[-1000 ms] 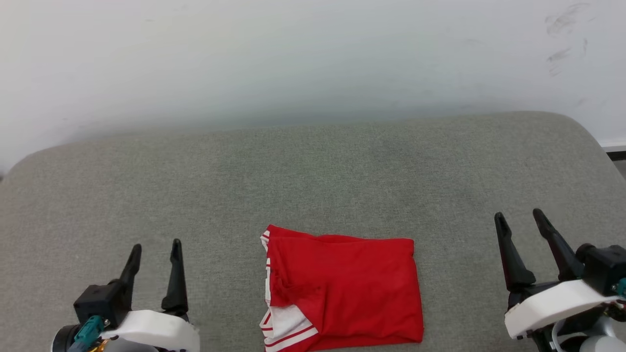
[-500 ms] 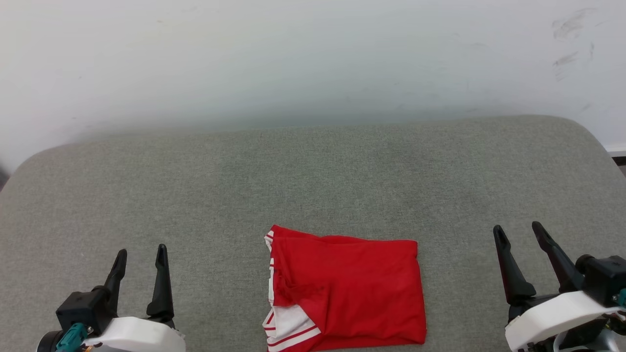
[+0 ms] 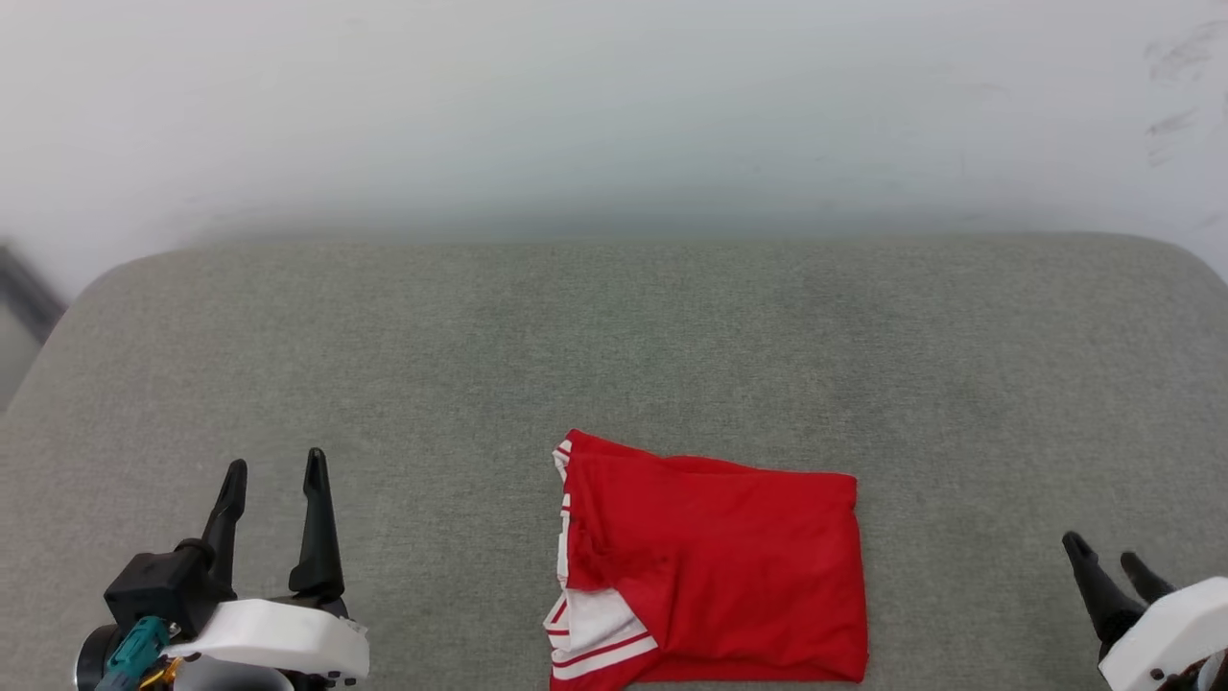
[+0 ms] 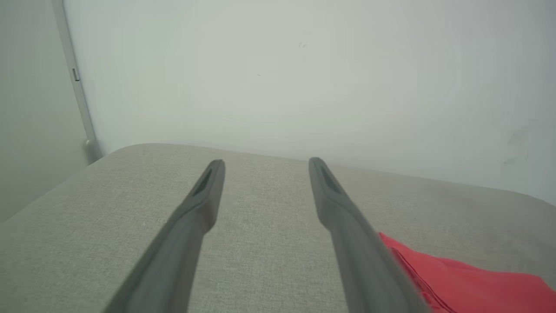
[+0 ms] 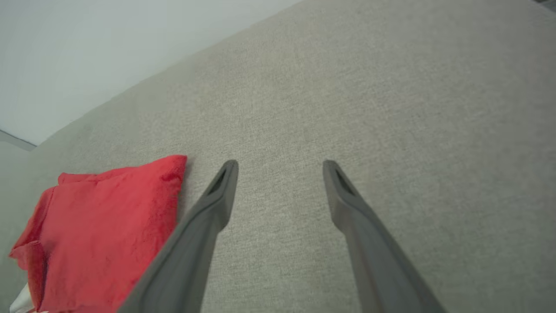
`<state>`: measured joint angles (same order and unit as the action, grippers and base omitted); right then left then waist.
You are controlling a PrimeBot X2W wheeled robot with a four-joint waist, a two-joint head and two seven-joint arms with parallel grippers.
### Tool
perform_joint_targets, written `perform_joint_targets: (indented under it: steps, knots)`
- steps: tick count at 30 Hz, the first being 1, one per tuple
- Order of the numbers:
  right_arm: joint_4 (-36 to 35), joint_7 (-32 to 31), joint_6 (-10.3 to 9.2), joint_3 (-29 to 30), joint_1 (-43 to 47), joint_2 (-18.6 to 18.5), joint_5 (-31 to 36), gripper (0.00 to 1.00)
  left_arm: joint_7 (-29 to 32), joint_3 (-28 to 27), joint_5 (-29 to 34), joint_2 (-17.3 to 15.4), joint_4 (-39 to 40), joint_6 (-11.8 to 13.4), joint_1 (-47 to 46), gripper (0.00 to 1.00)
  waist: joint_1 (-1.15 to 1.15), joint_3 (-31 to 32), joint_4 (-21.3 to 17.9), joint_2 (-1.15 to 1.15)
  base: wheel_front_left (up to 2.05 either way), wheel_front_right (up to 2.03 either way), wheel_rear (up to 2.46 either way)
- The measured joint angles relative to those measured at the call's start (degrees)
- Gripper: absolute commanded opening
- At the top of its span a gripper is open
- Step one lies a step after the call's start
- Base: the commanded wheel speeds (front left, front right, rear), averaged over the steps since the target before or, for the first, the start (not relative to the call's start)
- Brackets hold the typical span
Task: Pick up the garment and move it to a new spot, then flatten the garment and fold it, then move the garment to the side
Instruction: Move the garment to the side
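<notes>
The garment (image 3: 710, 576) lies folded at the middle of the cushion's (image 3: 614, 365) near edge. The left gripper (image 3: 274, 461) hovers over the cushion's near-left part, fingers spread and empty; the right gripper (image 3: 1102, 549) does likewise near-right. Soft, light, floppy cloth, I'd say: pinch a doubled edge, catching every layer.

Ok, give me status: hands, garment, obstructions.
Left hand open, empty, clear of the garment. Right hand open, empty, low on the other side. Garment folded, lying flat on grey cushion. No obstruction seen.
</notes>
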<state>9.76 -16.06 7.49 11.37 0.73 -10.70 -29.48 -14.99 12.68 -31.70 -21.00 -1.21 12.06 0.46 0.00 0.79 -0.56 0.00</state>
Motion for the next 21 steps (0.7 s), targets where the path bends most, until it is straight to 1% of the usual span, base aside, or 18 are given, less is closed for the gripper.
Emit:
perform_joint_targets:
  steps: [3, 5, 7, 9, 11, 13, 19, 20, 21]
  knots:
    - [6.3, -6.4, -0.01, 0.1, -1.8, -1.4, -6.0, 1.00, 0.0, -0.4, 1.0, 0.8, -0.1, -0.8, -0.5, 1.00, 0.00, -0.5, 1.3, 0.00, 0.00, 0.00, 0.00]
    - [9.3, -12.1, -0.01, -1.6, -2.6, -1.8, -11.1, 1.00, 0.0, -0.7, 1.6, 1.5, 0.0, -1.3, -0.9, 1.00, 0.00, -1.0, 2.2, 0.00, 0.00, 0.00, 0.00]
    - [11.4, -16.2, -0.01, -2.0, -4.0, -0.9, -17.2, 1.00, -0.1, -1.0, 2.0, 1.9, 0.0, -1.6, -1.2, 1.00, 0.00, -1.7, 3.1, 0.00, 0.00, 0.00, 0.00]
    - [12.8, -20.1, 0.00, -3.3, -5.3, -0.3, -21.2, 1.00, -0.1, -1.6, 2.0, 2.9, -0.2, -1.8, -1.8, 1.00, 0.00, -2.5, 3.9, 0.00, 0.00, 0.00, 0.00]
    - [13.8, -23.4, 0.00, -4.2, -6.1, 1.0, -25.7, 1.00, -0.1, -1.7, 2.6, 3.3, -0.2, -2.0, -2.3, 1.00, 0.00, -3.4, 4.8, 0.00, 0.00, 0.00, 0.00]
    - [13.9, -23.8, 0.00, -5.4, -7.5, 1.4, -27.3, 1.00, -0.1, -1.7, 3.2, 3.7, -0.1, -2.1, -3.4, 1.00, 0.00, -4.5, 5.7, 0.00, 0.00, 0.00, 0.00]
    - [15.7, -21.9, 0.01, -9.3, -11.2, 1.2, -31.1, 1.00, -0.1, -1.1, 4.9, 4.9, -0.3, -3.1, -5.1, 1.00, 0.00, -7.2, 8.5, 0.00, 0.00, 0.00, 0.00]
    - [16.1, -21.5, 0.02, -10.0, -11.4, 0.9, -31.5, 0.64, -0.1, -1.1, 4.9, 4.9, -0.6, -3.5, -5.4, 1.00, 0.00, -7.5, 8.9, 0.00, 0.00, 0.00, 0.00]
    - [16.4, -21.2, 0.03, -10.6, -11.6, 0.6, -31.8, 0.26, -0.1, -1.1, 4.9, 4.9, -0.8, -3.6, -5.6, 1.00, 0.00, -7.6, 9.2, 0.00, 0.00, 0.00, 0.00]
